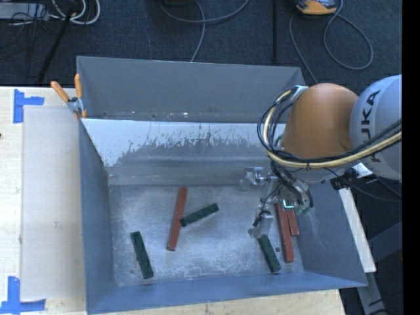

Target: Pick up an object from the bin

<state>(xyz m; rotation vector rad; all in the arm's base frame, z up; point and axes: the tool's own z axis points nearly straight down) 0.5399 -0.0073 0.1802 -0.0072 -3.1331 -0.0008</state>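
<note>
**Gripper low at the right of the bin, over a pair of red-brown bars**

Nearest the front wall of the bin (216, 295), the left green bar (141, 254) lies flat on the floor, running roughly front to back and leaning a little to the left at its far end. It is well apart from everything else.

At about the same depth on the right side lies the right green bar (268, 252), also short and dark, slanting the same way. Just beside it, closer to the right wall, is the pair of red-brown bars (287, 236). They lie side by side, close together and nearly parallel, pointing front to back. Whether the two touch each other cannot be told.

Further in, near the middle of the floor, the lone red-brown bar (176, 218) lies almost front to back. The middle green bar (199, 214) lies crosswise with one end against its right flank.

The gripper (274, 210) hangs low at the right of the bin, over the far ends of the pair of red-brown bars and just beyond the far end of the right green bar. How its pincer stands cannot be told: the metal parts there overlap the bars. Nothing can be seen pinched in it.

Above it sit the orange cover (321, 120) and a loop of cables (272, 126), in front of the bin's bare back wall.
</note>
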